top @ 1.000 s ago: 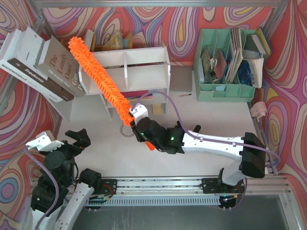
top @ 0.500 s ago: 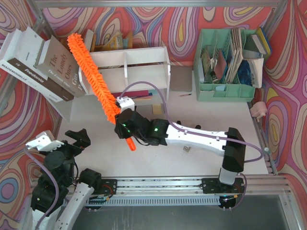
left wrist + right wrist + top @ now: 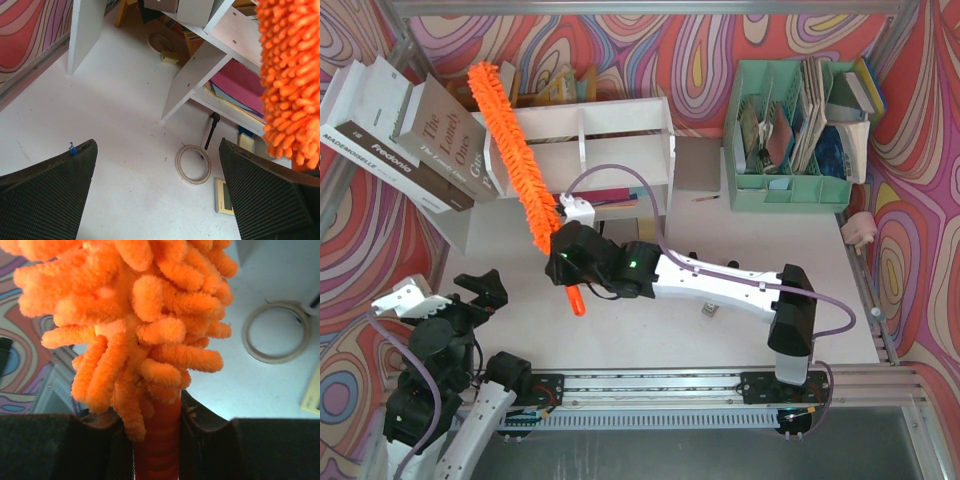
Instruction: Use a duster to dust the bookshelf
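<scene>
Right gripper [image 3: 558, 252] is closed on the thin orange handle of the duster [image 3: 515, 150], just in front of the left bay of the bookshelf [image 3: 610, 150]. The right wrist view confirms this: both fingers [image 3: 200, 425] press the handle [image 3: 157, 450] from either side, directly below the fluffy head [image 3: 135, 315]. The short free end of the handle sticks out in front of the gripper, away from the bookshelf. The duster head runs aslant from the gripper up across the left end of the bookshelf, and its tip lies past the rear left corner. Whether the fibres touch the wood cannot be told from above. Left gripper [image 3: 445, 295] is well in front of the bookshelf's left end, high over the table [image 3: 650, 330], and it stands wide open with nothing between its fingers [image 3: 45, 195]. Its camera shows the bookshelf's lower left upright, with the duster head [image 3: 292, 75] hanging to the right. A tape ring [image 3: 193, 164] lies flat on the table just in front of the lower shelf. Three large books [image 3: 405, 130] lean beyond the left end of the bookshelf. A mint green organizer [image 3: 790, 130] stands beside its right end, apart from it.
</scene>
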